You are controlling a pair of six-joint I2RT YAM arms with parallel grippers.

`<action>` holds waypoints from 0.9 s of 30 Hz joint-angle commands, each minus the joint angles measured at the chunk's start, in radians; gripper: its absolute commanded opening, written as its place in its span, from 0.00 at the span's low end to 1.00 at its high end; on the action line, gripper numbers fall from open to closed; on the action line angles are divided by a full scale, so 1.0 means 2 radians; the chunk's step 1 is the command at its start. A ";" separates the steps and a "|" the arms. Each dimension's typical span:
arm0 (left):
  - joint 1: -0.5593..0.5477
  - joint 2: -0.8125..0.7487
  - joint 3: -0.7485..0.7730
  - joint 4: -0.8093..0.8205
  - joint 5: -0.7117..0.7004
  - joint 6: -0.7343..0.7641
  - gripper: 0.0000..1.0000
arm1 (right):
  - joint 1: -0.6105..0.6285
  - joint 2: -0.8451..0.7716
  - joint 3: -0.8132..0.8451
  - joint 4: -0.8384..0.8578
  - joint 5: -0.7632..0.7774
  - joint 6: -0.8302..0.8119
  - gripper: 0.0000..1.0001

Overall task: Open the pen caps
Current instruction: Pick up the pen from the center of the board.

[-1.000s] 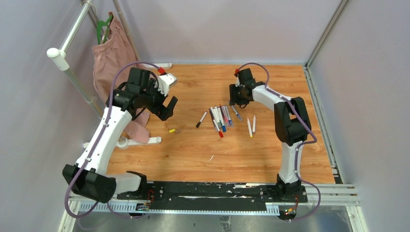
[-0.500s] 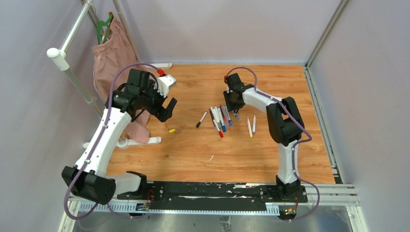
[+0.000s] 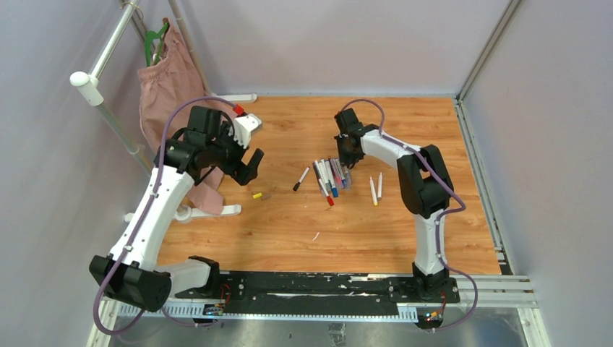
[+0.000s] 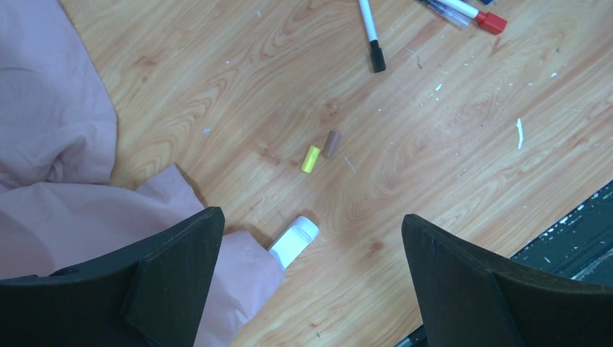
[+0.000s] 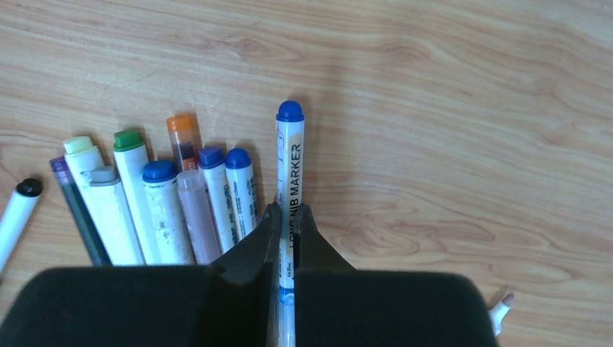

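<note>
Well, right fingers (image 5: 264, 238) were pinched narrow on the marker (image 5: 290, 159), lying on the counter (image 5: 470, 108) toward the far edge. Its smooth white barrel ran straight out ahead of them, rounded blue cap (image 5: 290, 110) at the far tip, clear of the grip. Left fingers (image 4: 173, 267) gaped wide near the left edge, so the right arm looked the one to pull it.

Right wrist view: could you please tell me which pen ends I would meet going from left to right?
Black-ended pen → purple-ended pen → pale-green-ended pen → grey-ended pen → green-ended pen → blue-ended pen → orange-ended pen → pale-purple-ended pen → blue-ended pen → blue-ended pen → blue-ended marker, gripped by the right claw → grey-tipped white pen.
</note>
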 commanded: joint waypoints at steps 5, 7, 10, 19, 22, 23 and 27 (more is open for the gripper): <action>0.002 -0.003 -0.013 -0.005 0.090 -0.029 1.00 | 0.031 -0.173 -0.069 0.050 -0.038 0.122 0.00; 0.002 0.002 -0.012 -0.004 0.126 -0.037 1.00 | 0.061 -0.237 -0.111 0.095 -0.052 0.158 0.00; 0.001 0.011 -0.008 0.012 0.171 -0.063 1.00 | 0.106 -0.303 -0.166 0.179 -0.046 0.205 0.00; -0.002 -0.007 -0.023 0.102 0.278 -0.161 1.00 | 0.213 -0.358 -0.183 0.281 0.031 0.269 0.00; -0.003 -0.024 -0.045 0.131 0.299 -0.184 1.00 | 0.232 -0.352 -0.172 0.301 0.044 0.271 0.00; -0.004 -0.030 -0.052 0.137 0.303 -0.191 1.00 | 0.236 -0.348 -0.168 0.307 0.045 0.274 0.00; -0.010 -0.041 -0.077 0.157 0.307 -0.199 0.99 | 0.252 -0.332 -0.155 0.324 0.048 0.285 0.00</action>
